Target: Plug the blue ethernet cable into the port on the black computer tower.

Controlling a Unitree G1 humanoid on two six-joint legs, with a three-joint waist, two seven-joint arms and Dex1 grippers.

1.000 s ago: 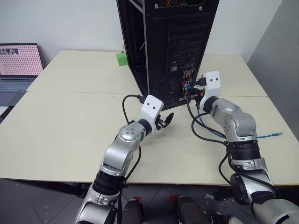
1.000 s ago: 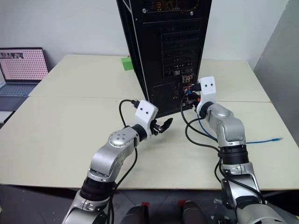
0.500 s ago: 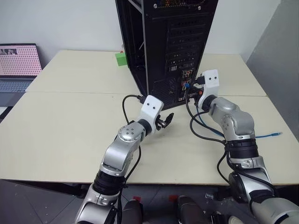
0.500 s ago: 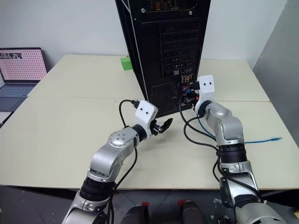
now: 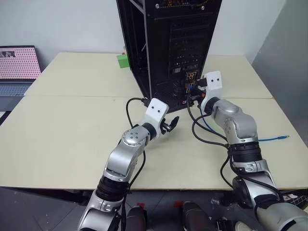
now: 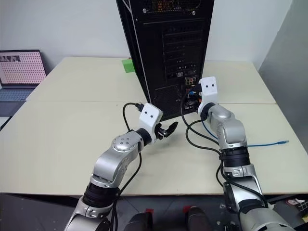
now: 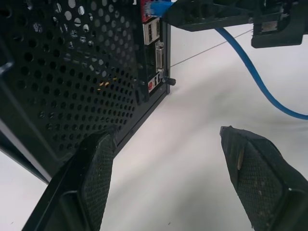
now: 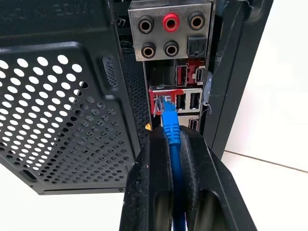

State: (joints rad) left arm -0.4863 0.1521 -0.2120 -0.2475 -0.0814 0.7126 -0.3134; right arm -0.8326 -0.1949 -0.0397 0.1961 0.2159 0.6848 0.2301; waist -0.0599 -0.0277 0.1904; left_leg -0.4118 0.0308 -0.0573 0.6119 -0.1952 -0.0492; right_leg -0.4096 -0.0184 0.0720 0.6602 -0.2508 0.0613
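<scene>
The black computer tower (image 5: 178, 48) stands upright on the table with its rear face toward me. My right gripper (image 8: 171, 139) is shut on the blue ethernet cable (image 8: 169, 127) just behind its plug. The plug's tip sits at the mouth of the port (image 8: 157, 102), a red-rimmed socket in the rear connector cluster; how deep it sits I cannot tell. The rest of the cable trails over the table to its free end (image 5: 284, 138). My left gripper (image 5: 171, 124) hangs open and empty beside the tower's lower rear corner, its pads (image 7: 98, 159) wide apart.
A laptop (image 5: 17, 67) sits at the far left, and a green block (image 5: 122, 61) lies behind the tower. Black robot wires (image 5: 202, 134) loop on the table below my right wrist. The table (image 5: 57, 130) is bare to the left.
The view has shifted slightly, and my right arm has moved a little to the left. Both grippers stay close to the tower, the right one still shut on the cable.
</scene>
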